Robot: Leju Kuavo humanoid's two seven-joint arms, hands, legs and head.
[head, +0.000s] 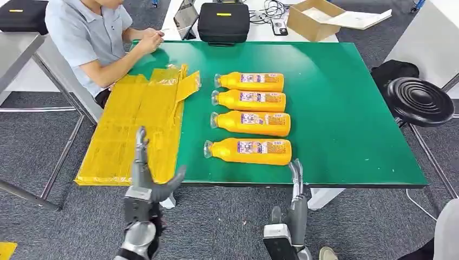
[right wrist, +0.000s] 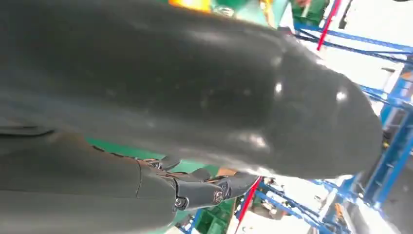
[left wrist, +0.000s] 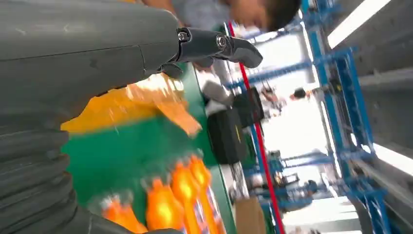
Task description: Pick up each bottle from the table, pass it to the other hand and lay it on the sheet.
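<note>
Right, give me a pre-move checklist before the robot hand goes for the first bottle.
1. Four bottles lying on the green table, none picked yet: ok. Nearest bottle sits closest to the table's front edge.
2. Right robot hand holds nothing, fingers extended, just below the nearest bottle: ok.
3. Left robot hand open and free to receive the handover: ok.
4. Yellow sheet spread on the table's left side, no bottle on it: ok.
5. Person seated at the sheet's far end, hands off the sheet: ok, but watch.
6. Sheet lies flat: not ok, its far right corner is crumpled.
</note>
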